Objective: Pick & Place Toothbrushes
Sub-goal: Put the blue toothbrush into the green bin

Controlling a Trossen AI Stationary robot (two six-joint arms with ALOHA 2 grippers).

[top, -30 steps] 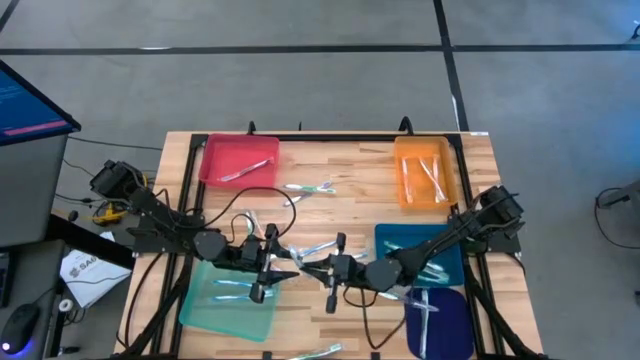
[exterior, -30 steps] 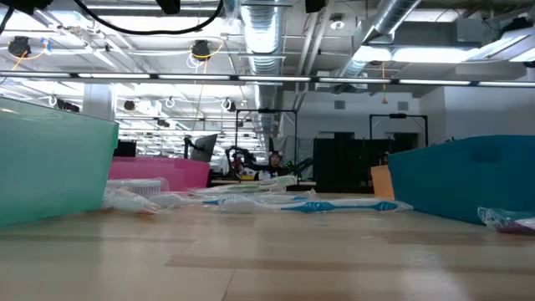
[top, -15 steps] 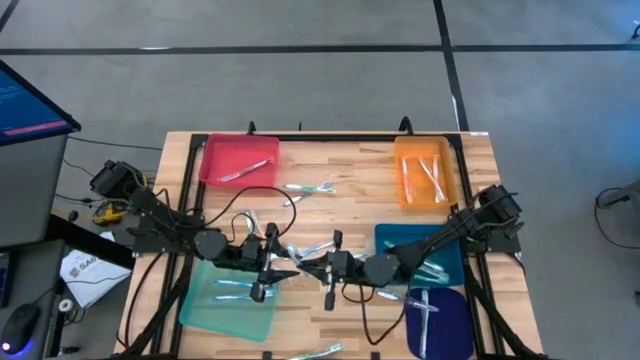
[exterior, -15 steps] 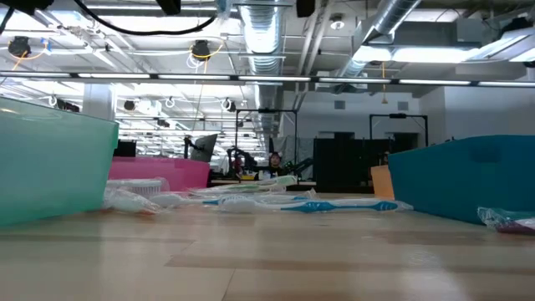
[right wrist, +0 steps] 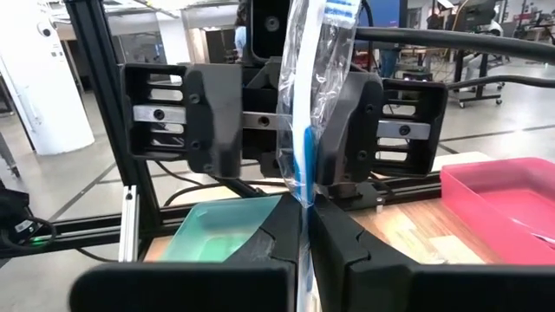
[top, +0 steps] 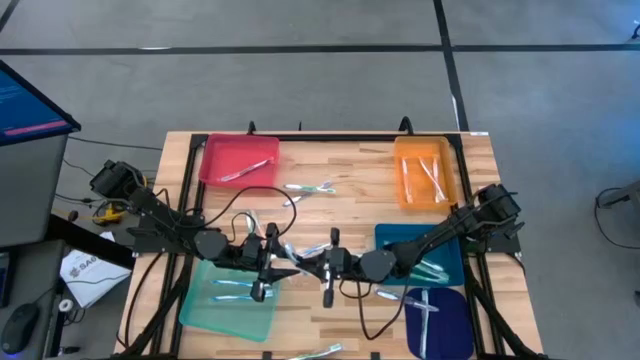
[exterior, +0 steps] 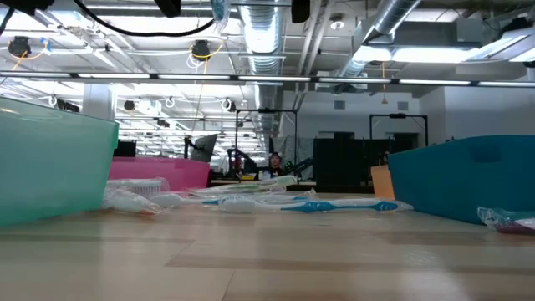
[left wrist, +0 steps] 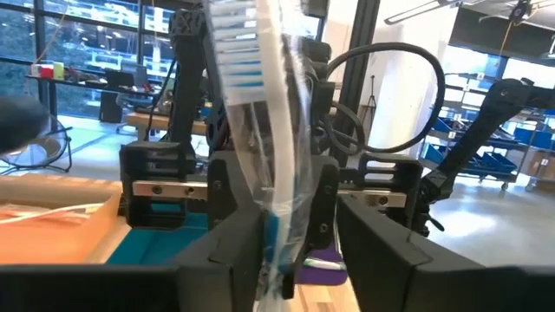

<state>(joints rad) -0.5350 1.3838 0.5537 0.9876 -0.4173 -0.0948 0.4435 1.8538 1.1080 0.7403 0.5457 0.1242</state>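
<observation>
A toothbrush in a crinkled clear wrapper, white with blue bristle stripes and a blue handle, stands upright above the middle of the wooden table, between the teal tray and the blue tray. The right gripper is pinched tight on its lower part, while the left gripper faces it head-on with its fingers close around the same wrapped brush; whether they press it cannot be told. Both dark arms reach high and level from the table's sides, and beyond them lie loose toothbrushes and the red tray and orange tray.
</observation>
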